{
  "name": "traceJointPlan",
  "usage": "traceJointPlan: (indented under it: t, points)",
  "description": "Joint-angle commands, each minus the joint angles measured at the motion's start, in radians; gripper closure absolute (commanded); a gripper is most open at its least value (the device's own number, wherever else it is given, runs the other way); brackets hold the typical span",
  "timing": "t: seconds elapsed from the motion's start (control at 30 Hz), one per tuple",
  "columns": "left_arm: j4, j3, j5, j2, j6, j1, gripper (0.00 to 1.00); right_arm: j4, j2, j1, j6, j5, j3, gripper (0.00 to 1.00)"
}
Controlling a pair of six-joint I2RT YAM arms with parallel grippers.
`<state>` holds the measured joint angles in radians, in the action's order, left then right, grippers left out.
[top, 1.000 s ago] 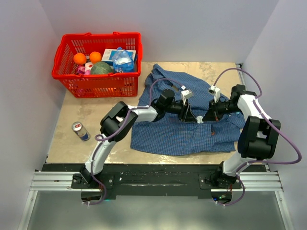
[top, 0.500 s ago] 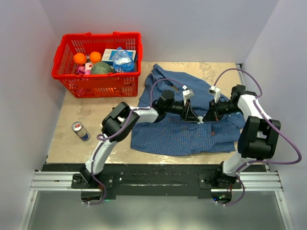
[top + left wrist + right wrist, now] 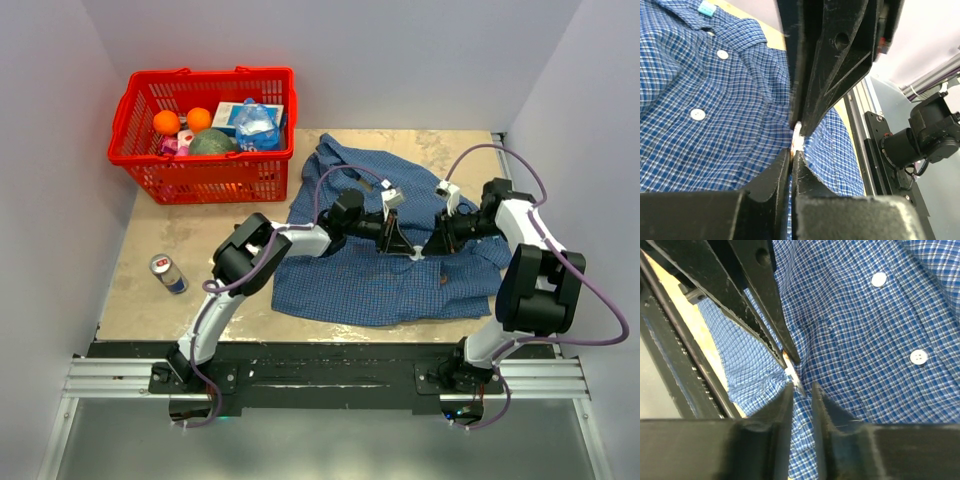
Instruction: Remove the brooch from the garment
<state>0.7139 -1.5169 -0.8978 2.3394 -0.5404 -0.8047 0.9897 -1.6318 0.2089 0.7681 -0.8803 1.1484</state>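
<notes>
The brooch [image 3: 441, 281] is between the meeting tips of the right tool [image 3: 802, 390], slightly parted and empty, and the left tool [image 3: 792, 157], clenched on this small white bit [image 3: 798, 137].

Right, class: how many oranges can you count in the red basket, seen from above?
2. One orange lies near the red basket's left wall; the other is just right of it. More may be hidden deeper down.
</notes>
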Motion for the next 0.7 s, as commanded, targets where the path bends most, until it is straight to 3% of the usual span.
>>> traceJointPlan:
  t: [0.0, 0.07, 0.17, 0.53, 0.67]
  points:
    - [-0.072, -0.02, -0.015, -0.052, 0.042, -0.014, 1.0, -0.055, 0.119, -0.002, 0.003, 0.007, -0.024, 0.67]
    - [-0.099, -0.019, -0.001, -0.071, 0.063, -0.013, 1.0, -0.079, 0.174, -0.008, 0.016, 0.021, -0.059, 0.56]
    - [-0.143, -0.016, 0.016, -0.1, 0.092, -0.01, 1.0, -0.069, 0.202, -0.04, 0.049, 0.049, -0.085, 0.51]
    - [-0.283, -0.02, 0.077, -0.169, 0.154, 0.009, 1.0, -0.029, 0.181, -0.08, 0.177, 0.102, -0.134, 0.49]
    - [-0.289, -0.019, 0.079, -0.172, 0.155, 0.012, 1.0, -0.042, 0.173, -0.086, 0.177, 0.113, -0.145, 0.53]
